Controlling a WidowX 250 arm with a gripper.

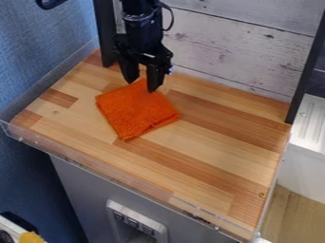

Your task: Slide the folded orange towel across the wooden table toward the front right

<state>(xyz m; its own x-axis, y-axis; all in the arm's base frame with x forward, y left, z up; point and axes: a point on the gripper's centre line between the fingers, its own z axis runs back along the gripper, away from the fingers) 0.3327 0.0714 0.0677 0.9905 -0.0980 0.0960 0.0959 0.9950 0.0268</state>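
Observation:
The black gripper (140, 84) hangs down at the upper left of the wooden surface, over the back corner of an orange cloth (136, 111). Its two fingers stand apart, one at the cloth's back edge and the other a little to the right in front of the cloth's upper part. Whether the tips touch the fabric I cannot tell. The cloth lies folded into a rough square, with layered edges along its lower right side.
The wooden tabletop (209, 156) has a clear raised rim along its left and front edges. Behind it stands a whitewashed plank wall (234, 47) between black posts. A white unit (308, 156) is at the right.

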